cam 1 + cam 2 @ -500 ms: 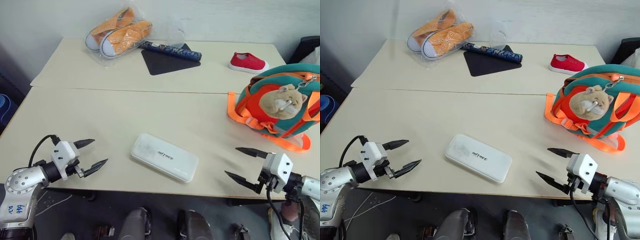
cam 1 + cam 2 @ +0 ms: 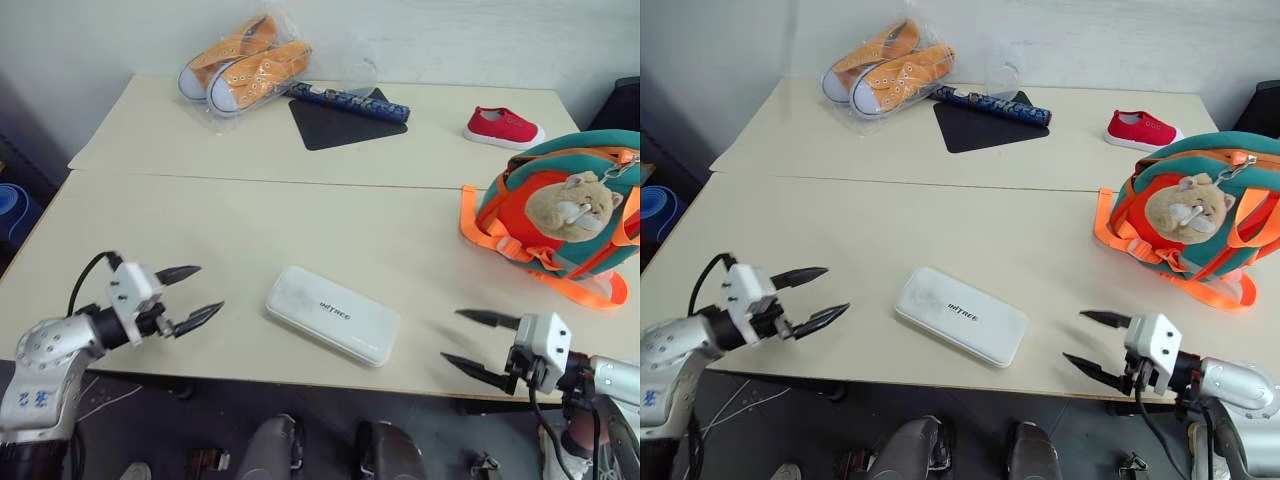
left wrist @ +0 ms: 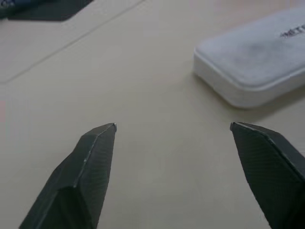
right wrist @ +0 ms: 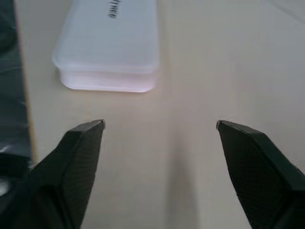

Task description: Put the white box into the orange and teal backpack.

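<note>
The white box [image 2: 333,314] lies flat near the table's front edge, its dark lettering facing up. To its left my left gripper [image 2: 203,294] stands open, a short way off, its tips pointing at the box [image 3: 252,64]. On the other side my right gripper [image 2: 455,338] is open too, aimed at the box's near end [image 4: 110,45] with a gap between. The orange and teal backpack [image 2: 556,215] stands at the table's right edge, a beige plush cat on its front.
On the far table lie bagged orange sneakers [image 2: 240,71], a dark mat [image 2: 340,122] with a blue patterned tube [image 2: 347,100], and one red shoe [image 2: 503,128]. Orange straps [image 2: 478,232] trail from the backpack toward the middle. The table's front edge [image 2: 300,372] runs just under both grippers.
Both grippers have edged inward toward the white box, the left one rightward and the right one leftward and slightly lower. The box and backpack lie as before.
</note>
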You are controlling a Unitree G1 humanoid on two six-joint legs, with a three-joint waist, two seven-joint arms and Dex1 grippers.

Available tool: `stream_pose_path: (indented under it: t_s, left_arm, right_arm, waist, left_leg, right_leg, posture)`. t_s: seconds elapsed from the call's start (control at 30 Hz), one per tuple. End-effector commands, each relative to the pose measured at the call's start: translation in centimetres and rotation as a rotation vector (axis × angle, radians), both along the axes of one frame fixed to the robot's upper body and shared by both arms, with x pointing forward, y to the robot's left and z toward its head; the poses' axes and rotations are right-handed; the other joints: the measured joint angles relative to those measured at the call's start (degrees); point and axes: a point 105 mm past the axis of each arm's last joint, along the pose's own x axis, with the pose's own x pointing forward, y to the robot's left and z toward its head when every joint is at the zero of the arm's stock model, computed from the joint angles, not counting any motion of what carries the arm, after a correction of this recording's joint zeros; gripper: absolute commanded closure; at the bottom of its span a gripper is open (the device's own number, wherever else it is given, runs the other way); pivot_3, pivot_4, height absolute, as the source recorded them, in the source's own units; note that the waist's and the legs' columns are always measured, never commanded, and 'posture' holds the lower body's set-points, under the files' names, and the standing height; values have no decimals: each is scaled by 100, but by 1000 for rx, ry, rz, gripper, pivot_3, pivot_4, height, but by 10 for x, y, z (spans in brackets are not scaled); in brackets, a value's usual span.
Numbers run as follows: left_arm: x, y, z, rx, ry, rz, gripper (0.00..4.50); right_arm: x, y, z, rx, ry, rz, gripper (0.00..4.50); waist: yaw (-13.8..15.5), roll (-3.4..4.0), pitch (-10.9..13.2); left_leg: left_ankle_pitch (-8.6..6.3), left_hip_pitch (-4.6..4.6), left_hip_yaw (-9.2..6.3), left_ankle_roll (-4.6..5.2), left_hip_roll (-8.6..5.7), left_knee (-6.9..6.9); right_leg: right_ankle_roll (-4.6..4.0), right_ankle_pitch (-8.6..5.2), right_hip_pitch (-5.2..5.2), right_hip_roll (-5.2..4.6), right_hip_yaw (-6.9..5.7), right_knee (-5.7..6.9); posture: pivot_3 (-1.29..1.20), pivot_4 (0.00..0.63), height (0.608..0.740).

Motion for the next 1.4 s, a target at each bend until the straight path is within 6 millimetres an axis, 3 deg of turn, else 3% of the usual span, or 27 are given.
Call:
stream_pose_path:
  t_s: [0.03,0.27,0.3,0.33,0.57,0.9,1.07,1.17,1.3,1.4]
  left_arm:
    - [14,-21,-5,42,-6,-33,1833]
    - [55,-48,-20,72,23,-62,4032]
    - [57,-53,-21,66,33,-74,4389]
    - [58,-56,-22,67,39,-87,4448]
    - [38,-83,-26,12,100,-228,4448]
    - [3,-100,-33,-22,181,-284,4448]
    - [5,-98,-36,-37,196,-228,4448]
    - [9,-82,-42,-39,278,-140,4448]
    - [12,-62,-39,-135,432,-39,3572]
    - [-9,-43,-49,-257,906,22,2650]
  right_arm:
    - [-9,15,-6,-53,45,86,1978]
    - [-8,26,-26,-99,98,158,4437]
    - [-7,27,-28,-102,104,164,4500]
    - [-6,27,-30,-108,98,161,4500]
    - [16,32,-36,-97,50,98,4500]
    - [48,3,-14,-139,6,-12,4500]
    - [59,-3,-6,-168,-17,-42,4500]
    - [58,-13,-3,-200,6,-59,4500]
    - [55,-22,0,-222,18,-75,4500]
    - [54,-30,3,-234,18,-90,4500]
  waist:
    - [-3,0,0]
    - [-9,-5,-2]
    - [-7,-5,-2]
    - [-8,-6,-2]
    - [-29,-13,-4]
    - [-4,-13,-4]
    - [-6,-12,-4]
    - [-10,-11,-3]
    - [-12,-12,-3]
    - [-13,-12,-3]
  left_leg:
    - [0,0,1,0,0,0]
    - [3,-1,7,-3,0,4]
    - [3,-1,6,-1,0,5]
    - [5,-3,6,2,0,6]
    - [4,-3,3,0,3,25]
    - [1,1,2,3,2,31]
    - [1,-4,-4,3,1,32]
    - [1,-6,-2,3,1,31]
    - [1,-6,-2,5,2,31]
    - [2,-5,-5,5,3,32]
  right_leg:
    - [0,0,0,1,0,0]
    - [0,0,-4,12,-5,7]
    - [0,0,-3,13,-8,10]
    - [0,0,-3,13,-10,12]
    - [1,0,3,11,-10,14]
    - [1,1,8,3,-4,14]
    - [1,1,7,4,-10,12]
    - [1,1,6,6,-11,13]
    - [1,1,6,6,-12,12]
    - [2,1,6,7,-12,15]
  posture:
    - [0,150,740]
    - [0,150,740]
    - [0,150,740]
    - [0,150,740]
    - [0,150,740]
    - [0,150,740]
    - [0,150,740]
    - [0,150,740]
    - [0,150,740]
    - [0,150,740]
